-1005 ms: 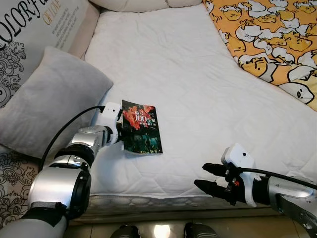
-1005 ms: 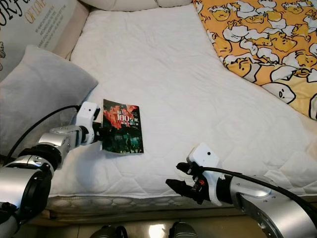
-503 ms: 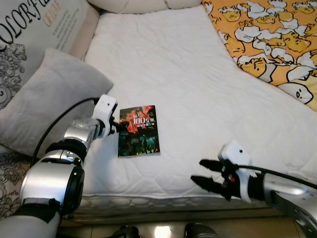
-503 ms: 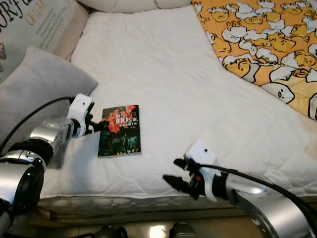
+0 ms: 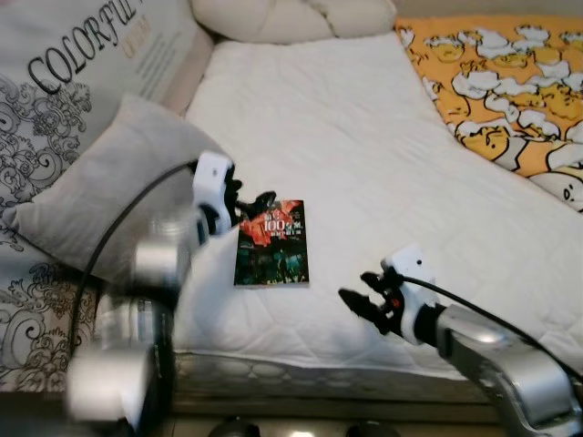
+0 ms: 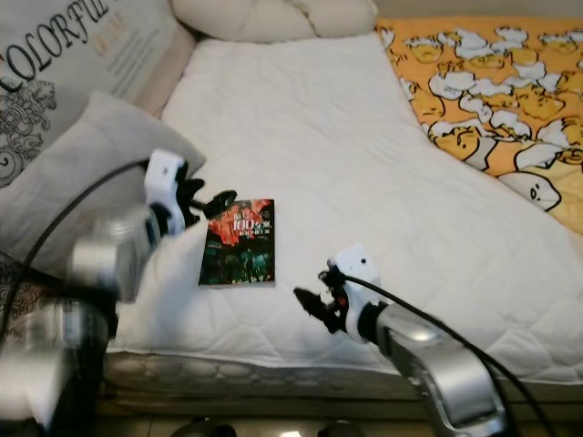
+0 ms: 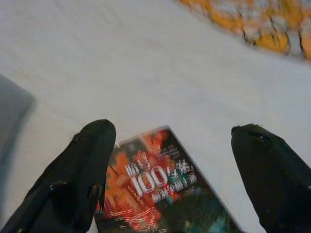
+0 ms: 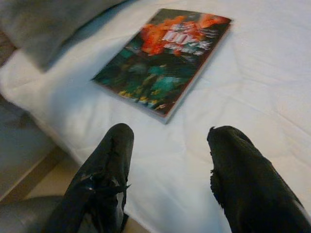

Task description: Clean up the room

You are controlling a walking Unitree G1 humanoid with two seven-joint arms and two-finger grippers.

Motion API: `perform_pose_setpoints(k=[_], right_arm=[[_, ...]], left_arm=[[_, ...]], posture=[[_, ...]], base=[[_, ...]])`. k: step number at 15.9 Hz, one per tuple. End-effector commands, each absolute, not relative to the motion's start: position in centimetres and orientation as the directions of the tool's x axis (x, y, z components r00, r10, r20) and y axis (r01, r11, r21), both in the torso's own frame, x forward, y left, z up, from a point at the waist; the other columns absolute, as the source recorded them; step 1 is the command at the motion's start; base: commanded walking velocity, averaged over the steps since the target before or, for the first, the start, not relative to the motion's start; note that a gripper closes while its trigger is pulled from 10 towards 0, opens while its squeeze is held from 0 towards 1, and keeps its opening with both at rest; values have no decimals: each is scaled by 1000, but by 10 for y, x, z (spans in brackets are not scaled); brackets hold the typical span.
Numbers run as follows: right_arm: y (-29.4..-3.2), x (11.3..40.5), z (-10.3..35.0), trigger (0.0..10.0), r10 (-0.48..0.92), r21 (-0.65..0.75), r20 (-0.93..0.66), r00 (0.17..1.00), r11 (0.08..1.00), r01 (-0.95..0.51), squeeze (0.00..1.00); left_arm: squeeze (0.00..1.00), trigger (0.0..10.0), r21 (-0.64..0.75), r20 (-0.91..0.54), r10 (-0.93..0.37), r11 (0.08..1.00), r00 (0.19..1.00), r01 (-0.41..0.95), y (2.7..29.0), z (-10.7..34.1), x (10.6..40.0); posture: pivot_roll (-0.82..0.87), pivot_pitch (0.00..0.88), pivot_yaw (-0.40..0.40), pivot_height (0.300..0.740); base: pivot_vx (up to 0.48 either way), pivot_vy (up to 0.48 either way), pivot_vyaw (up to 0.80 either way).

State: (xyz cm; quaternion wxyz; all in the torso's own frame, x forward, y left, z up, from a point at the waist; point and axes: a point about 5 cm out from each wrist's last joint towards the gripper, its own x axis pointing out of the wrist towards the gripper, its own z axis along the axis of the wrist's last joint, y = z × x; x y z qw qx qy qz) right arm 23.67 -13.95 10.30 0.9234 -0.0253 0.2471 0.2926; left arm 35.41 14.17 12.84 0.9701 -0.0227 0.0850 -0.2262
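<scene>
A paperback book with a dark red and green cover lies flat on the white mattress, near its front left corner. My left gripper hovers open just over the book's far left corner, and its arm is blurred. In the left wrist view the book lies between and below the two spread black fingers. My right gripper is open, low over the mattress to the right of the book and apart from it. The right wrist view looks past its fingers at the book.
A grey pillow leans left of the book, beside a patterned cushion printed "COLORFUL". A yellow duck-print blanket covers the far right of the bed. Cream pillows lie at the head. The mattress front edge is close.
The camera has shifted up. My left gripper has come off the book's left edge and risen over its far corner. The book has turned slightly. My right gripper is nearer the book.
</scene>
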Motion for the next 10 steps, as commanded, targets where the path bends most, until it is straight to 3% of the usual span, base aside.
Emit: perform_pose_setpoints(k=[1, 3, 5, 6, 7, 8, 9, 10], right_arm=[[-144, 239, 99, 10000, 460, 76, -479, 748, 870, -487, 0], [-154, 245, 90, 10000, 310, 65, -494, 812, 945, -321, 0], [-155, 254, 94, 10000, 266, 60, -445, 855, 962, -268, 0], [-153, 259, 100, 10000, 270, 56, -378, 886, 962, -269, 0], [-152, 262, 102, 10000, 267, 46, -352, 897, 962, -269, 275], [-152, 263, 102, 10000, 251, 61, -334, 908, 968, -245, 431], [-152, 265, 102, 10000, 229, 66, -306, 924, 973, -219, 431], [-153, 265, 102, 10000, 232, 74, -305, 924, 973, -220, 882]], left_arm=[[0, 10000, -56, -43, -386, 922, 922, 383, 142, 151, 350], [0, 10000, -24, -36, -241, 970, 970, 240, 151, 152, 336], [0, 10000, -10, -79, -280, 960, 957, 280, 158, 147, 315], [0, 10000, -5, -124, -233, 972, 965, 234, 170, 136, 298], [0, 10000, 32, -154, -191, 980, 969, 198, 178, 129, 286], [0, 10000, 61, -165, -164, 982, 972, 176, 181, 123, 276], [0, 10000, 65, -176, -141, 986, 974, 154, 180, 120, 268], [0, 10000, 59, -184, -137, 987, 973, 150, 178, 119, 264]], posture=[[-136, 0, 52, 740], [-117, 0, 43, 740], [-98, 0, 37, 740], [-94, 0, 38, 740], [-90, 0, 31, 740], [-79, 0, 19, 740], [-67, 0, 3, 740], [-57, 0, -14, 740]], base=[[0, 0, 0], [0, 0, 0], [0, 0, 0], [0, 0, 0], [0, 0, 0], [0, 0, 0], [0, 0, 0], [0, 0, 0]])
